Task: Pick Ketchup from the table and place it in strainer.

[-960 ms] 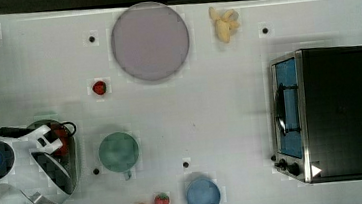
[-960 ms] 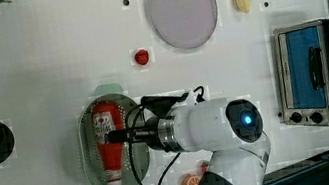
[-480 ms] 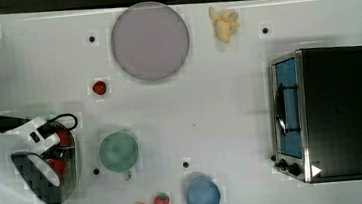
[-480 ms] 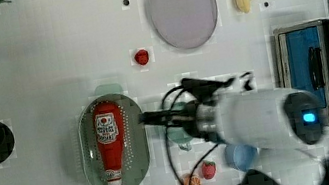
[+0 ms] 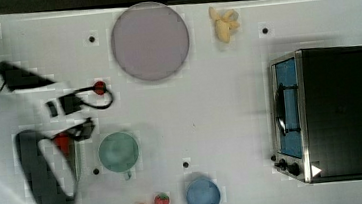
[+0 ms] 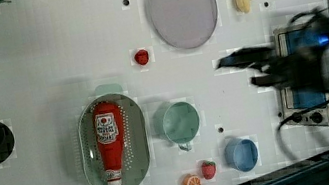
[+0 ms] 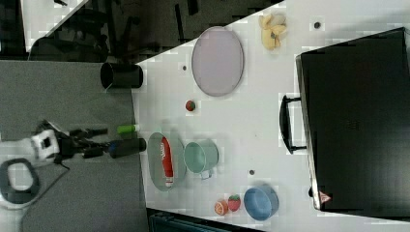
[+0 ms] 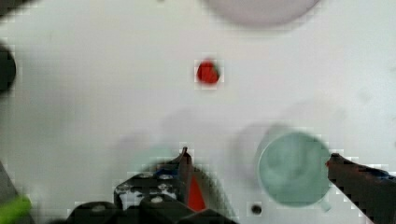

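Ketchup (image 6: 108,143) lying lengthwise inside strainer (image 6: 136,127) | gripper (image 8: 257,163) empty, fingers spread wide, well clear of strainer | green cup (image 6: 180,122) just beside strainer

white table (image 6: 44,52) under even light, grey floor (image 7: 63,111) beside it, dark strip beyond its far edge

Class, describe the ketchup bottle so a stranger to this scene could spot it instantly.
In the left view, start at the large lilac plate and look toward the lower left to the pale green oval strainer. The ketchup lies lengthwise inside it: long, red and labelled, unlike the small strawberries.
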